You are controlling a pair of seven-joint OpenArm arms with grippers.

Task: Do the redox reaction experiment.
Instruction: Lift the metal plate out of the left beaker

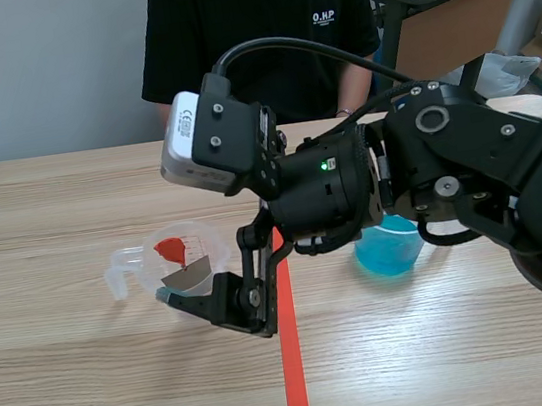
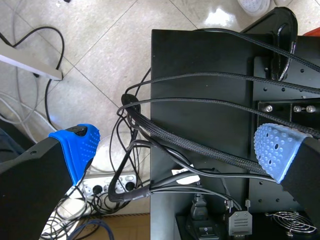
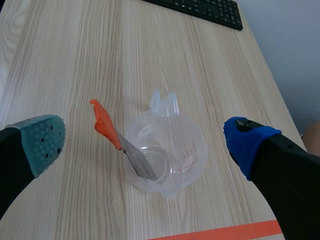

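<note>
Fingers spread wide, the right gripper (image 3: 145, 144) hovers over the clear cup (image 3: 186, 150) holding an orange-tipped metal strip (image 3: 136, 159), left of the blue-liquid beaker (image 1: 389, 249); a clean pick likely means centring on the strip's tip, then closing gently.

White "O.H.P" is showing on the person's black shirt (image 1: 257, 33). The wrist camera (image 1: 186, 139) label is reading illegible, as are the measuring cup (image 3: 165, 150) red graduations.

right arm's tool (image 1: 214, 297) low beside clear cup (image 1: 202, 239) holding red-tipped metal strip (image 1: 182, 269); blue-liquid cup (image 1: 389, 250) behind arm
</note>
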